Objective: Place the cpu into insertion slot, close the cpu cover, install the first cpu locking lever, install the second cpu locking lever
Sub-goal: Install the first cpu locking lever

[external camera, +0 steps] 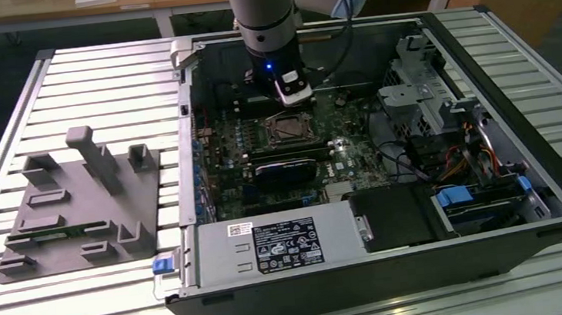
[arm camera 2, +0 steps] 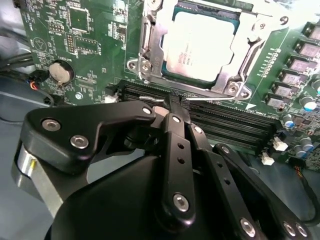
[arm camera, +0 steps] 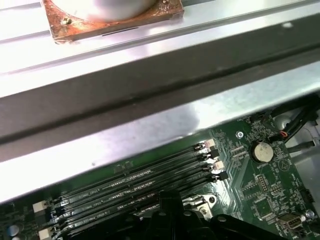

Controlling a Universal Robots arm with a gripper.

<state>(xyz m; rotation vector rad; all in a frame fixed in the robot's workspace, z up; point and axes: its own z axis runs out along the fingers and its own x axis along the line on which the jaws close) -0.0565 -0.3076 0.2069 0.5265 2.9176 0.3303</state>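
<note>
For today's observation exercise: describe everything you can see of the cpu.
The cpu is a small flat square chip with a pale, dull metallic top bearing faint print. It lies flat, seated in the insertion slot, with the silvery cpu cover framing its edges on the green board.

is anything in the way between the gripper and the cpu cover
Nothing visible stands in the way. In the second wrist view the gripper is closed on the thin silvery lever right at the edge of the cpu cover, which lies flat around the cpu. The memory slots sit beside it, not between.
</note>
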